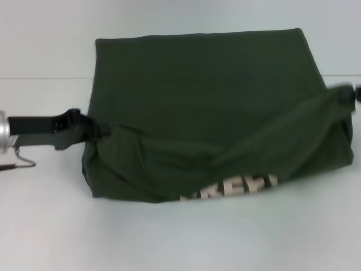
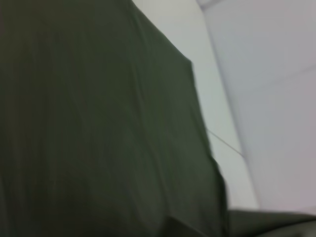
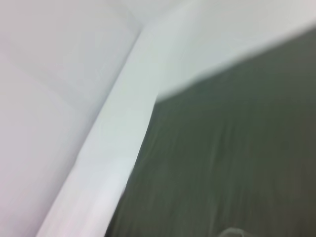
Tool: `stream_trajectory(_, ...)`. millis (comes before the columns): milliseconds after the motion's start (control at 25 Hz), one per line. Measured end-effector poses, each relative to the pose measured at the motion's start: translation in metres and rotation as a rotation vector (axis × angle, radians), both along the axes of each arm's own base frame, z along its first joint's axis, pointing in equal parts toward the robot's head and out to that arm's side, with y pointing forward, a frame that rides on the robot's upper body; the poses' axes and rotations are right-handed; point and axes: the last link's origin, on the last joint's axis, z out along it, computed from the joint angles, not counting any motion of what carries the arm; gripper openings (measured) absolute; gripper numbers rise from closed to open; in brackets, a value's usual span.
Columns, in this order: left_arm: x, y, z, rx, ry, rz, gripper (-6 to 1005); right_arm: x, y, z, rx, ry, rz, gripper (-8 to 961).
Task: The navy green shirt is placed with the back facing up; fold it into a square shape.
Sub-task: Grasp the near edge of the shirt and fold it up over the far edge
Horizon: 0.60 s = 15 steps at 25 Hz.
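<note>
Head view only: both grippers and lettering visible. Dark olive green shirt (image 1: 208,101) on white worktop (image 1: 45,226), centre to right, long axis left-right, far edge flat, near hem lifted and sagging. Left gripper (image 1: 104,131) clamped on left hem corner; right gripper (image 1: 345,93) at right edge, clamped on right hem corner. Cream lettering (image 1: 237,188) partly cut off under fold. Wrist views: blurred olive cloth, worktop only.

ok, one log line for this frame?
phase: mid-fold | object: dark olive-green cotton shirt on white table | left gripper: shut on near-left hem | right gripper: at near-right hem | lettering showing
</note>
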Motion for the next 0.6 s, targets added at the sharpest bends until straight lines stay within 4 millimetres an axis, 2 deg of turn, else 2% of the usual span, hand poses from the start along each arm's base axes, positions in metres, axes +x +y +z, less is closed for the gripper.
stream_trajectory(160, 0.003, 0.024, -0.017, 0.058, 0.111, 0.033, 3, 0.007, 0.029, -0.019, 0.131, -0.062, -0.082, 37)
stream_trajectory(320, -0.001, 0.039, -0.030, 0.130, 0.218, 0.074, 2, 0.015, 0.043, -0.045, 0.195, -0.154, -0.148, 37)
stream_trajectory(440, 0.001, 0.046, -0.028, 0.187, 0.250, 0.074, 2, 0.016, 0.051, -0.059, 0.246, -0.222, -0.173, 37)
stream_trajectory(600, 0.015, 0.055, -0.013, 0.237, 0.224, 0.029, 2, 0.011, 0.059, -0.061, 0.284, -0.252, -0.174, 38)
